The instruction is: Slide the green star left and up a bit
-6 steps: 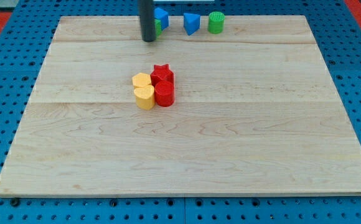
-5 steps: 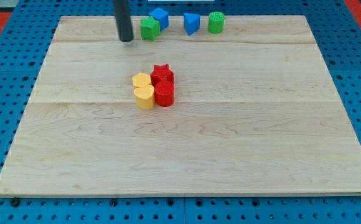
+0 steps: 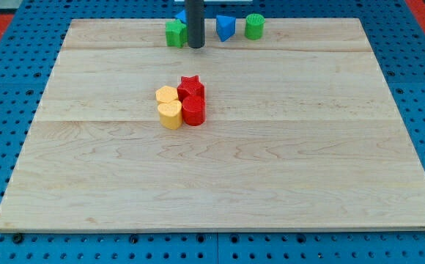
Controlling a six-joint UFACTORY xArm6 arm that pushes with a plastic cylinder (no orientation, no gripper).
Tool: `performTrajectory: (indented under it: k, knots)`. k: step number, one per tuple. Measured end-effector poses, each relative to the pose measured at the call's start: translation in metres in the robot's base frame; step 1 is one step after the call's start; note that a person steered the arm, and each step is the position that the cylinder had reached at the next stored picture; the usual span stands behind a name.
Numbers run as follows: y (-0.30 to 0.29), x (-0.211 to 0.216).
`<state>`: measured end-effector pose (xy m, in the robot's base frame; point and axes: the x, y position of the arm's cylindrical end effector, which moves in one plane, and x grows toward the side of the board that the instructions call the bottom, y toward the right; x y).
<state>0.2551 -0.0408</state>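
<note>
Currently my tip (image 3: 196,46) sits just to the view's right of the green star (image 3: 174,34), near the board's (image 3: 271,161) top edge; no jaws on this rod, so nothing grasped. Looks like the approach step, contact unclear. Next move: push toward the view's left with slight upward bias. Count: one green star, one green cylinder (image 3: 254,26) further right, one blue block (image 3: 226,28) right of tip, another blue block (image 3: 181,15) partly hidden behind the rod, two yellow blocks (image 3: 168,106) and two red blocks (image 3: 192,99) below.
</note>
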Motion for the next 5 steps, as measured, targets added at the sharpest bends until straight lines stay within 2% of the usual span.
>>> performTrajectory:
  k: [2,3,4,5]
  knots:
    - [-0.086,-0.015]
    - [-0.089,-0.008]
    - [-0.088,-0.025]
    - [-0.087,-0.016]
